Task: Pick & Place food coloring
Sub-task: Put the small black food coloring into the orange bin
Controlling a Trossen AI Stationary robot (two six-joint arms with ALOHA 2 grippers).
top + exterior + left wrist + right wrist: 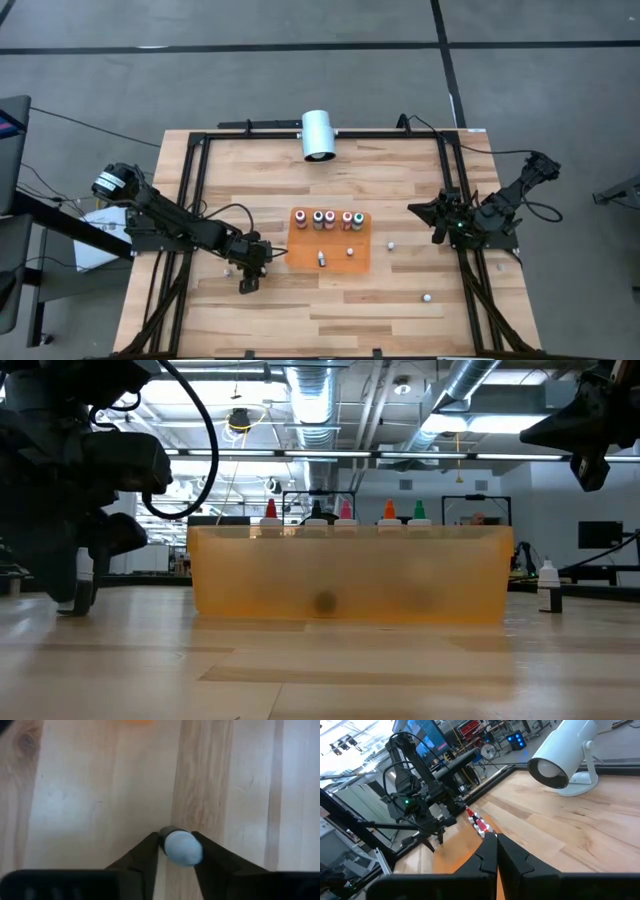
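Pale wooden tabletop (330,310) carries the left gripper (176,854), its jaws closing around a tiny pale-bodied, dark-capped food coloring bottle (181,847) beside the flat orange mat (330,242); it sits roughly centred between the fingers. Right gripper (496,851) waits clenched, empty.

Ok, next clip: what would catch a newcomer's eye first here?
Probably the orange mat at the table's middle, with a row of small food coloring bottles standing along its far edge. Next, the left gripper, down on the wood on the mat's left, with its fingers on either side of a pale blue-topped bottle. The large white cylinder at the far edge also stands out.
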